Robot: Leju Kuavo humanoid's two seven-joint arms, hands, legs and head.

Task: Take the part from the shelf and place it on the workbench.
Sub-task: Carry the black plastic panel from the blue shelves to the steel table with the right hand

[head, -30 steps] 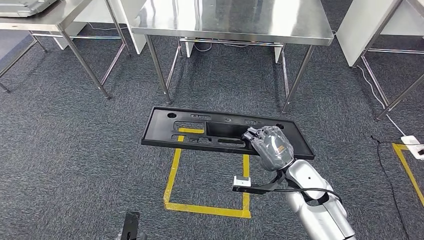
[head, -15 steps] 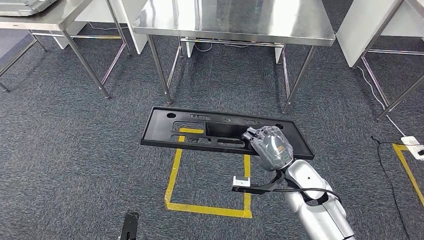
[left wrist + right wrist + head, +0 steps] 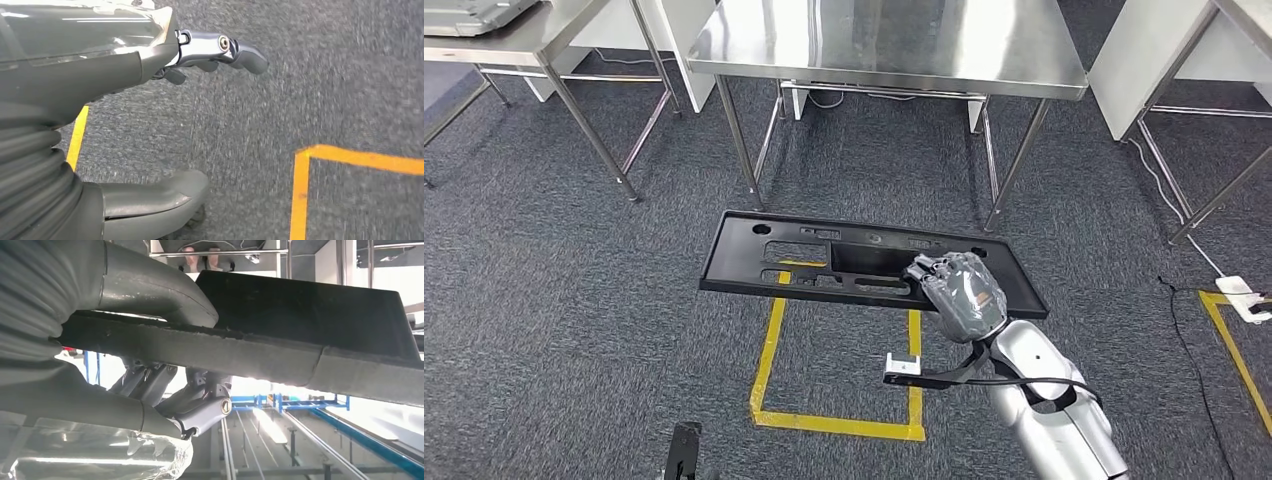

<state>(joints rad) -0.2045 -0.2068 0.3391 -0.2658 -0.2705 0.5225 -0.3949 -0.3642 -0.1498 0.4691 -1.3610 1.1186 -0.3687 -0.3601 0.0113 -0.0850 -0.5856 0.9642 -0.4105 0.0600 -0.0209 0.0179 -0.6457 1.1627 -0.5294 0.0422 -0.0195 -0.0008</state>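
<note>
1. The right hand [image 3: 964, 295] clenches the black plastic panel [image 3: 824, 258] by its near edge, mid-frame, holding it nearly still flat above the carpet
2. The left hand [image 3: 150, 60] hangs released

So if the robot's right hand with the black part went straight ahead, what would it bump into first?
Probably the steel workbench. The right hand points forward, holding the long black part, and the part's far edge would likely meet the table's legs or front edge first, though depth and height are unclear.
</note>
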